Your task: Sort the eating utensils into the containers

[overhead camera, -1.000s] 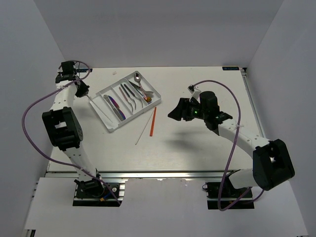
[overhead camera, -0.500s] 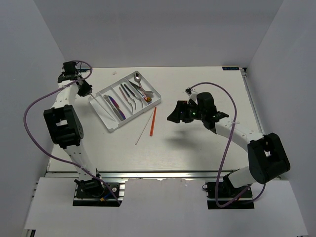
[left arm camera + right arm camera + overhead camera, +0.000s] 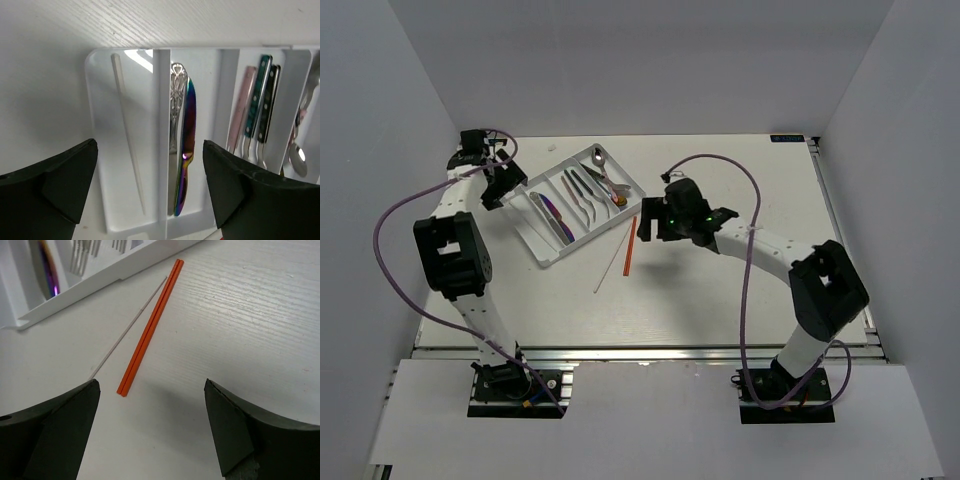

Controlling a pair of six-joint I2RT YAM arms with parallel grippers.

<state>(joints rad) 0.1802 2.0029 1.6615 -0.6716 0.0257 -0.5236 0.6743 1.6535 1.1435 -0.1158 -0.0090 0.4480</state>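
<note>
The white tray (image 3: 595, 235) lies at the back left with several utensils in its long compartments. My left gripper (image 3: 500, 187) hovers open over its left end. In the left wrist view, a pale chopstick (image 3: 127, 150) lies alone in the outer compartment. Beside it, past a divider (image 3: 161, 110), lie a silver knife (image 3: 175, 120) and an iridescent piece (image 3: 188, 140). My right gripper (image 3: 650, 222) stands open just right of the orange chopsticks (image 3: 630, 246), which lie on the table beside another pale chopstick (image 3: 610, 265). Nothing is between either pair of fingers.
Further compartments hold pink-, teal- and dark-handled pieces (image 3: 257, 100) and a spoon (image 3: 299, 160). In the right wrist view the orange pair (image 3: 150, 327) and thin pale stick (image 3: 127, 330) lie side by side, just below the tray's edge (image 3: 100, 282). Grey walls enclose the table.
My left gripper has opened wide over the tray's outer compartment, where a pale chopstick now lies. The right arm has swung left to the orange chopsticks, its jaws widening.
</note>
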